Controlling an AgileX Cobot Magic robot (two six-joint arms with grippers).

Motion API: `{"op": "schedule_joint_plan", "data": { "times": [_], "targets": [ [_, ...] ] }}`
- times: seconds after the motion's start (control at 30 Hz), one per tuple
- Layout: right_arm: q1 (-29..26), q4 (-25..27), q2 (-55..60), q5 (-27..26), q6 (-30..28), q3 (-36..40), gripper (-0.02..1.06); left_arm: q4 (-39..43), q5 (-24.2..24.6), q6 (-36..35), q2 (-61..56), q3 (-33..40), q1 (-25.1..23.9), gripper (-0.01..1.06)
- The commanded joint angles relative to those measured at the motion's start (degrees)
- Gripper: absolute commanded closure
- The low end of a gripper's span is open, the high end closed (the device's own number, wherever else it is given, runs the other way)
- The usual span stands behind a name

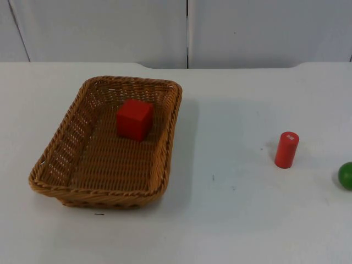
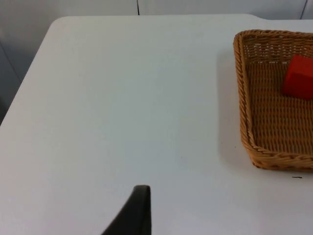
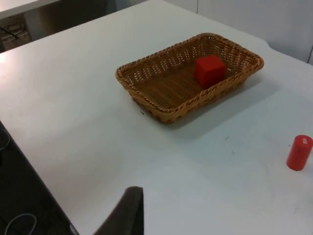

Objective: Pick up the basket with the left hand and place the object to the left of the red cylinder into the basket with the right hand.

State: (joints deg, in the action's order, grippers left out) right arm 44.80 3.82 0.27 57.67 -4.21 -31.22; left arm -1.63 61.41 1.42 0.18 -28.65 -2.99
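Note:
A brown wicker basket (image 1: 99, 193) rests on the white table, left of centre. A red cube (image 1: 133, 119) lies inside it, toward its far end. The red cylinder (image 1: 286, 149) stands upright on the table well to the right of the basket. My left gripper (image 2: 139, 215) hovers above bare table, away from the basket (image 2: 242, 107) and the cube (image 2: 299, 78) in it. My right gripper (image 3: 128, 210) hangs high over the table's near side, far from the basket (image 3: 166, 116), the cube (image 3: 209, 71) and the cylinder (image 3: 299, 152). Both arms are pulled back and wait.
A green ball (image 1: 346, 175) sits at the table's right edge, just right of the cylinder. A grey partition wall (image 1: 187, 30) closes the far side. White table surface (image 1: 231, 165) lies between basket and cylinder.

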Motion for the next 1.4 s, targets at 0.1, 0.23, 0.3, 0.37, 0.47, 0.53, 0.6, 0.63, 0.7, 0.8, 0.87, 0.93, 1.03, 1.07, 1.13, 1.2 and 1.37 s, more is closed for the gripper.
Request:
{"op": "schedule_joint_plan", "data": {
  "times": [0.1,0.23,0.3,0.37,0.47,0.53,0.6,0.63,0.7,0.8,0.87,0.93,1.03,1.07,1.13,1.2,1.37],
  "targets": [
    [-0.28,-0.14,-0.27,1.4,0.61,0.22,0.0,-0.55,0.15,0.01,-0.18,0.3,0.4,0.0],
    [-0.28,-1.67,-0.27,4.21,2.23,1.66,0.0,-0.55,0.15,0.01,-0.18,0.3,0.4,0.0],
    [-0.28,-2.83,-0.27,4.21,3.7,1.76,0.0,-0.55,0.15,0.01,-0.18,0.3,0.4,0.0],
    [-0.28,-3.12,-0.27,4.21,4.21,1.76,0.0,-0.55,0.15,0.01,-0.18,0.3,0.4,0.0],
    [-0.28,-3.12,-0.27,4.21,4.21,1.76,0.0,-0.55,0.15,0.01,-0.18,0.3,0.4,0.0],
    [-0.28,-3.12,-0.27,4.21,4.21,1.76,0.0,-0.55,0.15,0.01,-0.18,0.3,0.4,0.0],
    [-0.28,-3.12,-0.27,4.21,4.21,1.76,0.0,-0.55,0.15,0.01,-0.18,0.3,0.4,0.0],
    [-0.28,-3.12,-0.27,4.21,4.21,1.76,0.0,-0.55,0.15,0.01,-0.18,0.3,0.4,0.0],
    [-0.28,-3.12,-0.27,4.21,4.21,1.76,0.0,-0.55,0.15,0.01,-0.18,0.3,0.4,0.0],
    [-0.28,-3.24,-0.27,4.21,4.21,1.76,0.0,-0.55,0.15,0.01,-0.18,0.3,0.4,0.0],
    [-0.28,-3.24,-0.27,4.21,4.21,1.76,0.0,-0.55,0.15,0.01,-0.18,0.3,0.4,0.0],
    [-0.28,-3.11,-0.27,4.21,3.8,1.76,-0.01,-0.55,0.15,0.01,-0.18,0.3,0.4,0.0],
    [-0.28,-3.11,-0.27,4.21,3.8,1.76,-0.01,-0.55,0.15,0.01,-0.18,0.3,0.4,0.0],
    [-0.28,-3.11,-0.27,4.21,3.8,1.76,-0.01,-0.55,0.15,0.01,-0.18,0.3,0.4,0.0],
    [-0.28,-2.44,-0.27,4.21,3.8,1.76,-0.01,-0.55,0.15,0.01,-0.18,0.3,0.4,0.0],
    [-0.28,-2.13,-0.27,4.21,3.8,1.76,-0.01,-0.55,0.15,0.01,-0.18,0.3,0.4,0.0],
    [-0.28,-2.15,-0.27,3.97,3.8,1.65,-0.01,-0.55,0.15,0.01,-0.18,0.3,0.4,0.0]
  ]
}}
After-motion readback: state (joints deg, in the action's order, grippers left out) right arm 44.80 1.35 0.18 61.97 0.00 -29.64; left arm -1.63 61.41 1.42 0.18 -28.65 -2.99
